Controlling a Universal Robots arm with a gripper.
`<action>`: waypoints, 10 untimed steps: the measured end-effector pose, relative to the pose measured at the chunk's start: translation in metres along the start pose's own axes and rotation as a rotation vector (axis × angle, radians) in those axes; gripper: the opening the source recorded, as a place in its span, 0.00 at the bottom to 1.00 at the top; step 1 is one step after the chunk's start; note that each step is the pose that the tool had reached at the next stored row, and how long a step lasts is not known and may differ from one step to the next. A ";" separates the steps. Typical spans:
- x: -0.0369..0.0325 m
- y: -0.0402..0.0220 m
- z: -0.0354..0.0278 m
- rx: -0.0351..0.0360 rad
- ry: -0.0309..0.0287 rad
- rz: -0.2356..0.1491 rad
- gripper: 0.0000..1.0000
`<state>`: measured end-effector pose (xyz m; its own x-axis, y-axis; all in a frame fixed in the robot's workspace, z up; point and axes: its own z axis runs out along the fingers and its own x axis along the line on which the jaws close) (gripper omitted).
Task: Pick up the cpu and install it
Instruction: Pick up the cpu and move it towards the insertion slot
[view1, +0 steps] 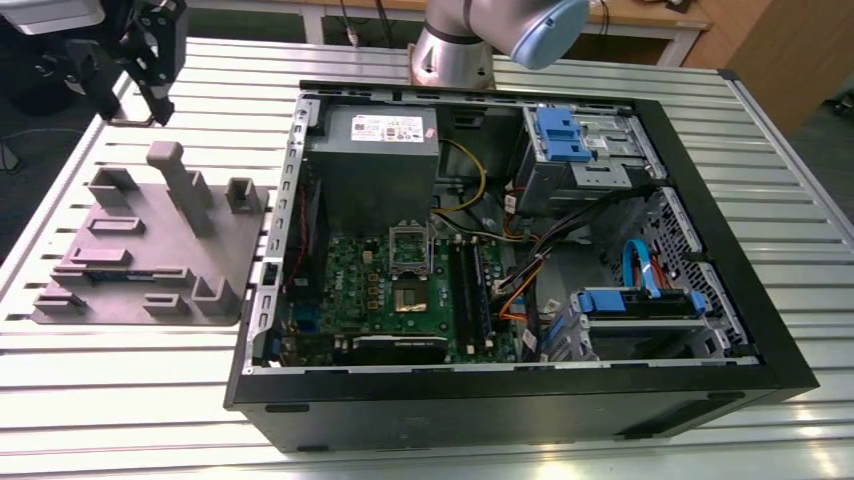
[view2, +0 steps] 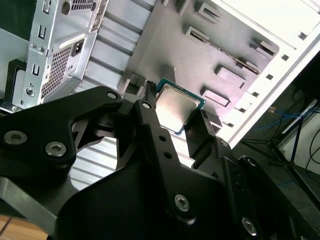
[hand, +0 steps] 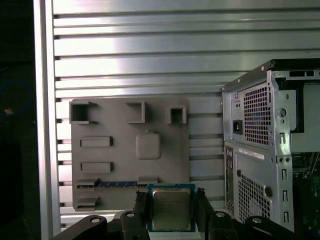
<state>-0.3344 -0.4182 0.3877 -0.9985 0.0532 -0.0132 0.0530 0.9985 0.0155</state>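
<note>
While held over the slatted table (hand: 150, 60), cpu (hand: 171, 209) pinched between the jaws, near grey fixture plate (hand: 120, 156)

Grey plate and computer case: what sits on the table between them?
Nothing. In the first wrist view, only a bare strip of the ribbed metal table separates the grey plate from the computer case.

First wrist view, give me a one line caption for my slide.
Gripper clamping the cpu, with the grey parts tray and computer case on the slatted table beyond.
</note>
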 end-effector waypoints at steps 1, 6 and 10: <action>-0.0010 0.0000 0.0001 0.0000 -0.0001 0.000 0.47; -0.0058 0.0003 0.0001 -0.0001 -0.0001 0.000 0.47; -0.0093 0.0005 0.0002 0.0000 0.0000 0.000 0.47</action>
<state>-0.3251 -0.4182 0.3877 -0.9985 0.0532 -0.0132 0.0530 0.9985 0.0155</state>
